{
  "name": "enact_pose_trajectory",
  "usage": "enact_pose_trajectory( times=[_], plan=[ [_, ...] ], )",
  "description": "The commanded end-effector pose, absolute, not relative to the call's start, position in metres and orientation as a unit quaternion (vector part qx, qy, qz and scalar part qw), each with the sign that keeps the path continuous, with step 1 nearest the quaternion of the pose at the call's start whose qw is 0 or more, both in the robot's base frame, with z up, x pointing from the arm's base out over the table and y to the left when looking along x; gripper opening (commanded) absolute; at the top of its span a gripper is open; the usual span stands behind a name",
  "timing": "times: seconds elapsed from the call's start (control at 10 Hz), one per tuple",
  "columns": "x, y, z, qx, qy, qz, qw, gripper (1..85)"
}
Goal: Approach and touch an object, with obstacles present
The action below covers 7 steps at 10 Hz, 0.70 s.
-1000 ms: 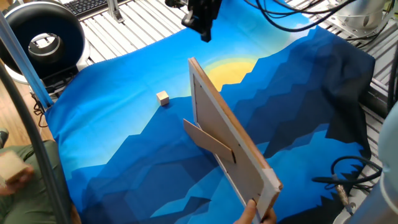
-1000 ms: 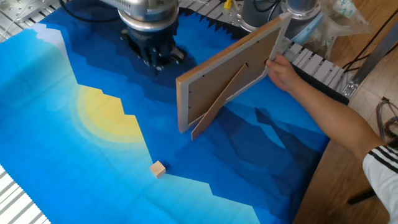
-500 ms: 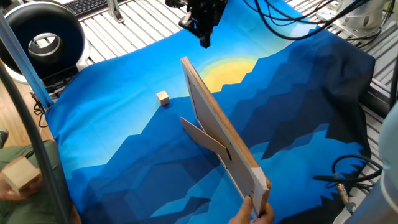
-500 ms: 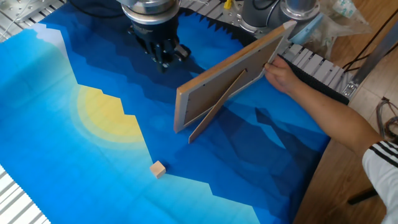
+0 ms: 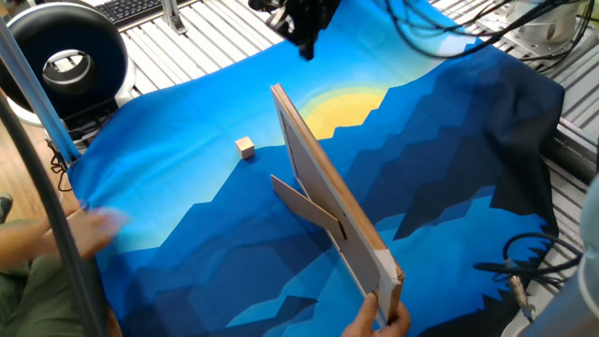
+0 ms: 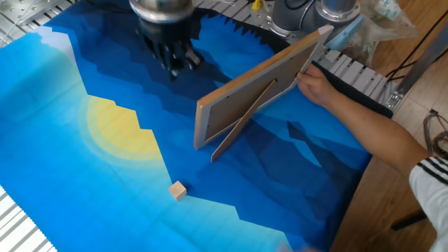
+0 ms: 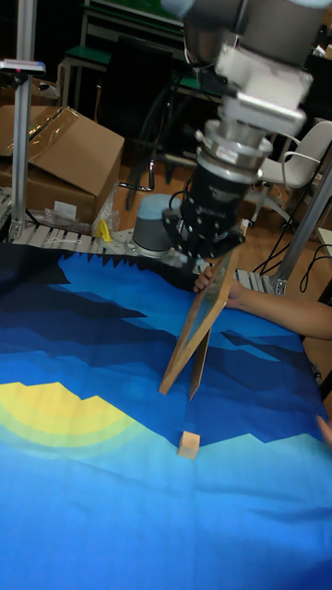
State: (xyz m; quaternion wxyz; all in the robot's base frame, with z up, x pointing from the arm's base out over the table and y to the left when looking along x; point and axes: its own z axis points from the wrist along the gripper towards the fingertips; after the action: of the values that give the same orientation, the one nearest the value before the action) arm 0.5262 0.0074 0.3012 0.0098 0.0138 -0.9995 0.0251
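The object, a tiny pale wooden cube [image 5: 245, 147] [image 6: 178, 190] [image 7: 189, 445], lies on the blue cloth left of the obstacle. That obstacle is a picture-frame back [image 5: 328, 201] [image 6: 252, 87] [image 7: 198, 323], standing on edge with its brown prop leg [image 5: 309, 211] [image 6: 241, 119] folded out. A person's hand [image 6: 315, 84] [image 5: 379, 323] holds one end of it. My gripper [image 5: 305, 47] [image 6: 175, 61] [image 7: 207, 244] hangs above the cloth's far side, behind the frame's free corner and well away from the cube. Its dark fingers look closed together, holding nothing.
The blue mountain-pattern cloth [image 5: 187, 243] covers the slatted table. A black round device [image 5: 65, 61] sits at the back left, and cables [image 5: 524, 267] lie at the right edge. A blurred hand [image 5: 94, 229] reaches in at the left cloth edge. A cardboard box [image 7: 65, 152] stands behind the table.
My gripper has turned slightly. The frame has shifted a little toward the cube side. The hand at the left edge has moved onto the cloth's edge.
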Motion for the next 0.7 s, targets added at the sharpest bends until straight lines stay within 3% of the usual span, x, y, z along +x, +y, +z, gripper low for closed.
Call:
enact_pose_trajectory(
  times=[0.0,0.3,0.6],
  plan=[
    [0.513,-0.033,0.335,0.040,-0.999,0.012,0.026,1.0],
    [0.513,-0.067,0.316,0.054,-0.998,0.020,0.016,1.0],
    [0.511,-0.066,0.290,0.021,-1.000,0.007,0.015,1.0]
  ],
)
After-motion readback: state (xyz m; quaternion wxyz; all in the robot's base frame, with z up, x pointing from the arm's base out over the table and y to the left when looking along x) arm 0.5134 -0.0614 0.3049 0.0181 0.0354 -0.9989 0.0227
